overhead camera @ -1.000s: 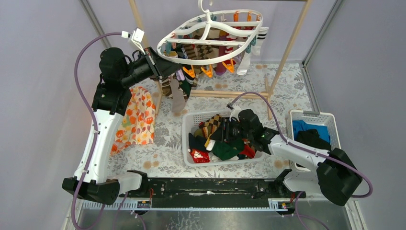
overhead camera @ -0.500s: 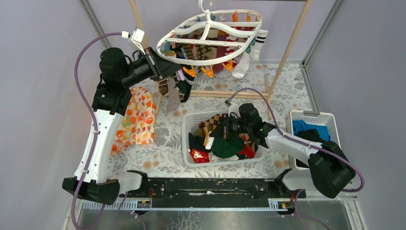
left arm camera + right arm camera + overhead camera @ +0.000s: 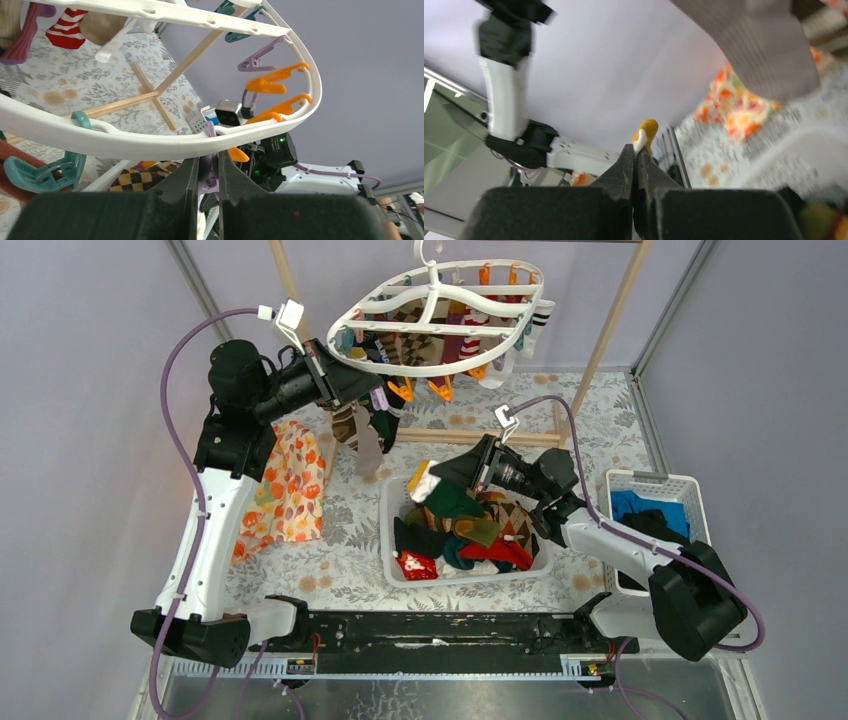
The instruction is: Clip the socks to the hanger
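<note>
Two right fingers (image 3: 623, 171) pinch a sock (image 3: 646, 129); left fingers (image 3: 186, 186) clamp a purple clip (image 3: 209, 176).

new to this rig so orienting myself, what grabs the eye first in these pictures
The white oval hanger hung high at the back, crowded with socks and bright clips; the left gripper pinches a purple clip at its near-left rim. Mid-table, the right gripper holds a mustard-tipped sock above a white basket heaped with more.
</note>
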